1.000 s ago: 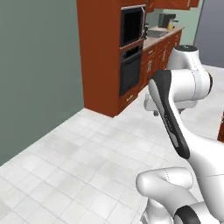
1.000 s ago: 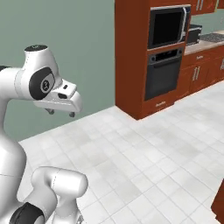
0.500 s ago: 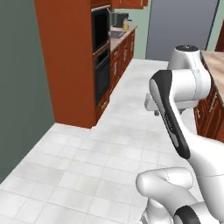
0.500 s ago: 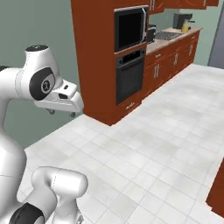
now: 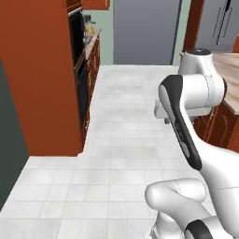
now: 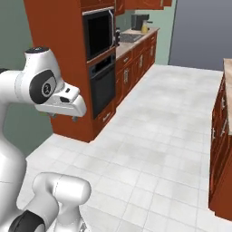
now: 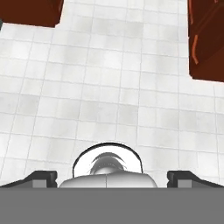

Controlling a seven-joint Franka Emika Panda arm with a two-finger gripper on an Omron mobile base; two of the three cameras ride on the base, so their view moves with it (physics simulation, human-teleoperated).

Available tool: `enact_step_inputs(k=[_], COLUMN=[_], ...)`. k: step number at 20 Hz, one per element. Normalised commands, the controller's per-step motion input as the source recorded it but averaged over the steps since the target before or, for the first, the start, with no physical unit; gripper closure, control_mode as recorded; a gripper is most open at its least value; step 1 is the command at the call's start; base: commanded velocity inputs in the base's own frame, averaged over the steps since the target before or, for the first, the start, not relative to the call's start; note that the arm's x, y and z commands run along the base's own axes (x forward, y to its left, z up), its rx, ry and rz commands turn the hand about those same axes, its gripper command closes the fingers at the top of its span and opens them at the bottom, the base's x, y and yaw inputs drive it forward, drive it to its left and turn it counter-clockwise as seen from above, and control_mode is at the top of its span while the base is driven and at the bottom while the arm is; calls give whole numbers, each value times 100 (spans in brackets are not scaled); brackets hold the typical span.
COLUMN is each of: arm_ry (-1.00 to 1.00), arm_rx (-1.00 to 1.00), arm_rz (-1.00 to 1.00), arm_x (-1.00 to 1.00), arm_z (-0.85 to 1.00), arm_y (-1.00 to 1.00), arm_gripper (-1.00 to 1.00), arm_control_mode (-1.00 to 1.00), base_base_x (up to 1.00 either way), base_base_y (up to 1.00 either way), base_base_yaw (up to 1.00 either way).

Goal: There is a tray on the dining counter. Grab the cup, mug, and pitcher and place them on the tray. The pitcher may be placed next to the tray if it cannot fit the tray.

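Jaws [image 7: 113, 177] spread as wide as I ever see them, one dark tip at each lower corner of the hand view and nothing pinched between them. They point down at the white tiled floor [image 7: 109, 87], hanging well above it. At the top of that view two red-brown cabinet corners poke in, one on the left [image 7: 30, 11] and one on the right [image 7: 205, 39]; I cannot tell from there which units they belong to.

From the base cameras I see the arm [image 5: 186, 126] folded up in front of me, the hand held out over open floor. On the arm's right, in the left base view, a beige stone top shows just past the wrist: that is the dining surface [image 5: 231, 65], with red-brown cabinet fronts [image 5: 219, 126] under it. In the right base view the same run stands along the right edge, well apart from the hand, which hangs at the left of that picture. So the dining surface lies off to the right of the jaws and higher than where they point.

Across the floor on the left stands the tall oven cabinet [image 6: 68, 68], with a dark oven [image 6: 103, 84] and a microwave [image 6: 97, 31] above it. Farther on, a second surface [image 6: 136, 36] runs along the wall, carrying a dark appliance [image 6: 137, 21] and, just beside it, a small yellow thing [image 6: 145, 28] too small for me to identify. A grey panel [image 5: 145, 30] closes the far end.
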Motion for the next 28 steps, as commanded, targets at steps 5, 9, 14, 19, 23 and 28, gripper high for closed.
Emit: enact_step_inputs(k=[5, 9, 14, 19, 23, 28], arm_ry=[0, 0, 0, 0, 0, 0], arm_rx=[0, 0, 0, 0, 0, 0], arm_rz=[0, 0, 0, 0, 0, 0], arm_x=[0, 0, 0, 0, 0, 0], arm_z=[0, 0, 0, 0, 0, 0], arm_y=[0, 0, 0, 0, 0, 0], arm_gripper=[-100, -100, -100, -100, -100, -100], arm_control_mode=[100, 100, 100, 100, 100, 100], base_base_x=[80, 78, 96, 100, 100, 100], base_base_y=[46, 47, 20, 0, 0, 0], base_base_yaw=[-46, -42, -19, 0, 0, 0])
